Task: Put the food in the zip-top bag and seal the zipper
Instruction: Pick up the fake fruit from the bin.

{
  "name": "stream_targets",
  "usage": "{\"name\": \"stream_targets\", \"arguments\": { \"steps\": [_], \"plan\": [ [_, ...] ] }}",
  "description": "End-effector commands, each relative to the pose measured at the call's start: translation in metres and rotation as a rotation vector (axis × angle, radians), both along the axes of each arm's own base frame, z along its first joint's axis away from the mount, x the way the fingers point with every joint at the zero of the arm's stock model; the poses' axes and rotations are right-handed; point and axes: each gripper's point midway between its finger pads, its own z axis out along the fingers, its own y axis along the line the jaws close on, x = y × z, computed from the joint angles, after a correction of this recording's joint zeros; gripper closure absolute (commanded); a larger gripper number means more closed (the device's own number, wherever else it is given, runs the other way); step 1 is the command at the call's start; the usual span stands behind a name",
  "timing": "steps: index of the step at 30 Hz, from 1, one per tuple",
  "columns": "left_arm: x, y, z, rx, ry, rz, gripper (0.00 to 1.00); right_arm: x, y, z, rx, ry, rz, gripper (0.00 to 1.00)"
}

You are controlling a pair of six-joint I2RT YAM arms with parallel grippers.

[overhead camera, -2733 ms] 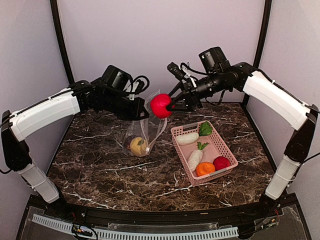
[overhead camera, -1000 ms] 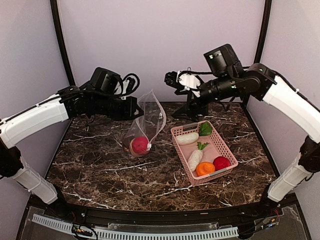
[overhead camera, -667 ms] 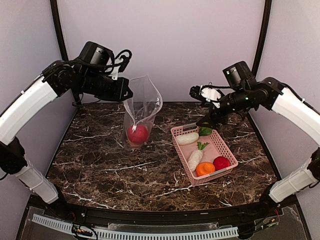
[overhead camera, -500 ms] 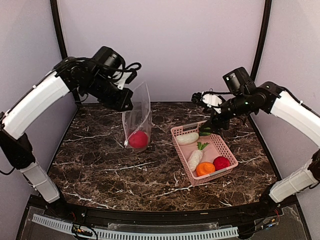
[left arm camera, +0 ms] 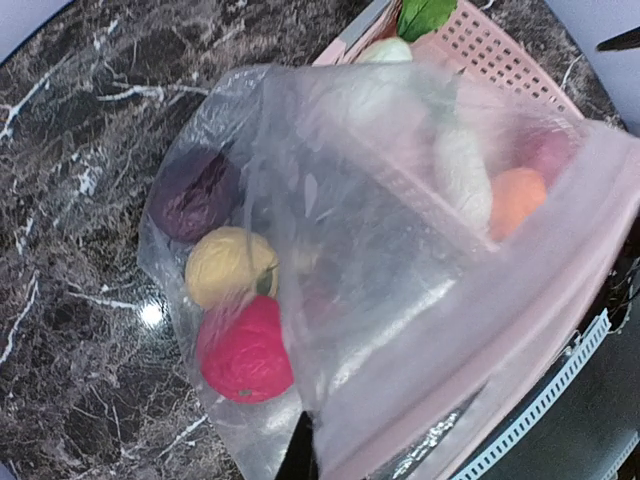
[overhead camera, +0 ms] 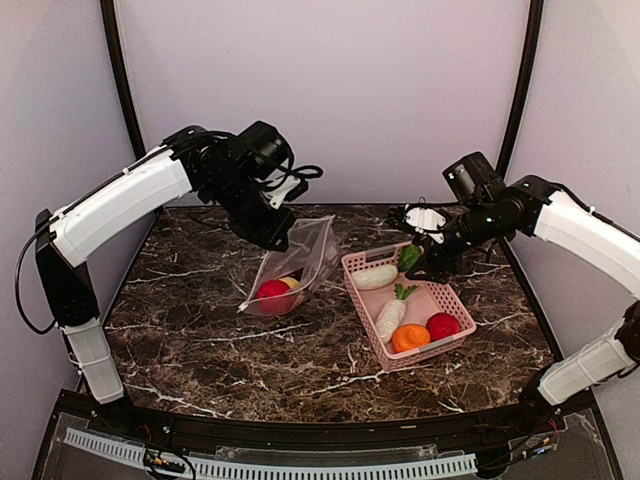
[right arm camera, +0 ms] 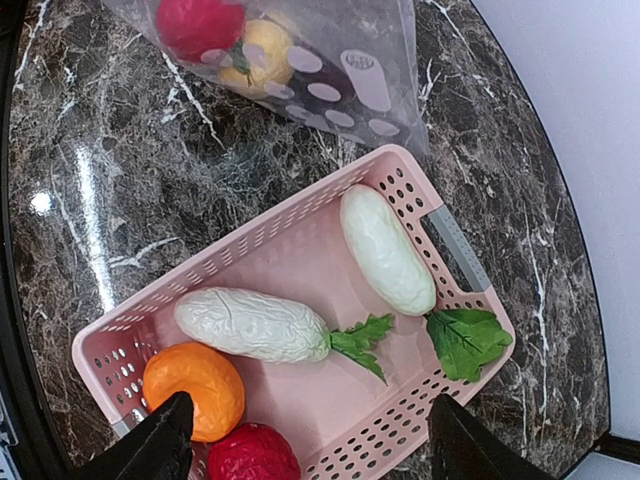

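Left fingers (overhead camera: 278, 236) pinch the clear dotted zip-top bag (overhead camera: 300, 262); right fingers (right arm camera: 160, 445) gape empty over the basket (right arm camera: 250, 232).

surface: dark marble table (overhead camera: 200, 340); on it: clear zip-top bag (overhead camera: 315, 255); pink mesh basket (overhead camera: 447, 290) just beside

Bright, even light; glare on marble tabletop (right arm camera: 40, 203)
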Motion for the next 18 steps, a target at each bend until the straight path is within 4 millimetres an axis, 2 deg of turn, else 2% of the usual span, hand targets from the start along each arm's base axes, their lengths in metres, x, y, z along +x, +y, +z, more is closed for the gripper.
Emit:
{"name": "stream_targets", "arguments": {
  "steps": [1,2,4,6,11,13,18],
  "plan": [
    [0.001,0.013,0.078,-0.1,-0.168,-0.006,0.99,0.003,-0.013,-0.009,-0.041,0.01,-0.021,0.22],
    [0.002,0.015,0.091,-0.11,-0.205,-0.01,0.99,0.002,-0.015,-0.012,-0.052,0.015,-0.02,0.22],
    [0.001,0.024,0.102,-0.1,-0.237,-0.005,0.99,0.001,-0.023,-0.024,-0.1,0.025,-0.026,0.23],
    [-0.001,0.026,0.096,-0.085,-0.225,-0.008,0.99,-0.001,-0.03,-0.04,-0.151,0.051,-0.031,0.24],
    [-0.004,0.02,0.059,-0.044,-0.134,-0.017,0.99,-0.015,-0.041,-0.069,-0.22,0.163,-0.036,0.25],
    [-0.002,0.019,0.057,-0.044,-0.14,-0.009,0.99,-0.02,-0.045,-0.08,-0.241,0.195,-0.041,0.25],
    [0.004,0.021,0.07,-0.062,-0.206,-0.002,0.99,-0.027,-0.057,-0.098,-0.282,0.242,-0.064,0.24]
  ]
}}
